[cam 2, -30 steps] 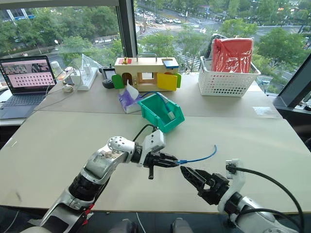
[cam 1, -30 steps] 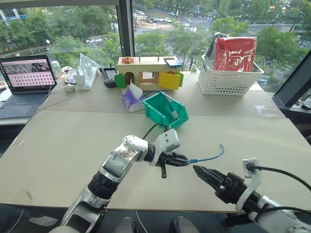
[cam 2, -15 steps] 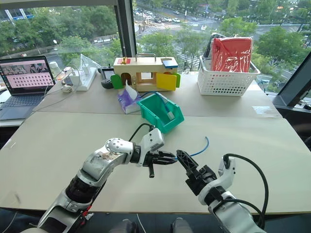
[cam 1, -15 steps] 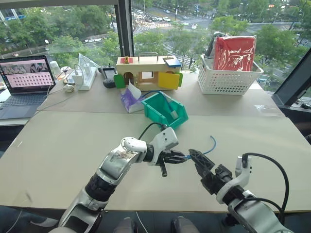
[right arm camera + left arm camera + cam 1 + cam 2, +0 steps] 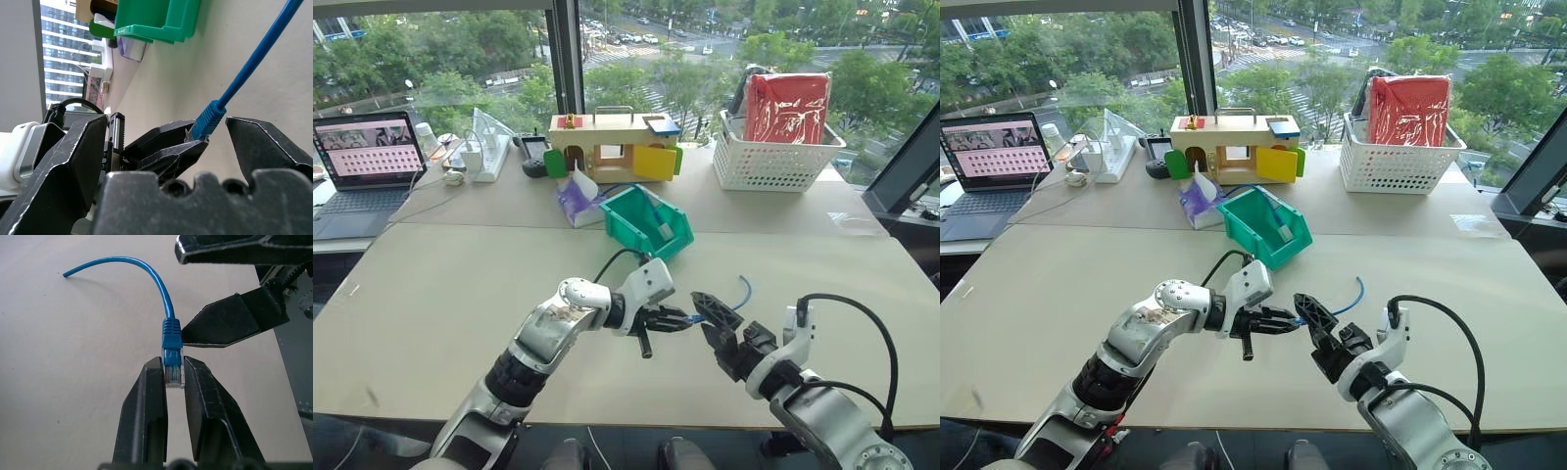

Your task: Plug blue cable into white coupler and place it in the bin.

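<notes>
Currently, items in view:
Laptop (image 5: 367, 162): open, at the far left edge of the table (image 5: 431, 294), screen lit.
Left gripper (image 5: 680, 319): above the table's near middle, pointing toward the right; fingers (image 5: 146, 406) closed narrow on the clear plug of the blue cable (image 5: 166, 313).
Blue cable: plug end clamped between the left fingers; blue boot just past the fingertips; the cord arcs away and down, free end resting on the table, beyond the right gripper.
Bin (image 5: 646, 222): teal-green, on the table beyond the left gripper, well apart from both grippers; a small pale object lies inside, identity not clear.
Wooden toy house (image 5: 612, 147): behind the bin, near the window.
Right gripper (image 5: 710, 315): just to the right of the left gripper, fingers (image 5: 73, 166) spread wide on either side of the cable boot, not touching it.
White basket (image 5: 773, 157): far right, holding a red item.
</notes>
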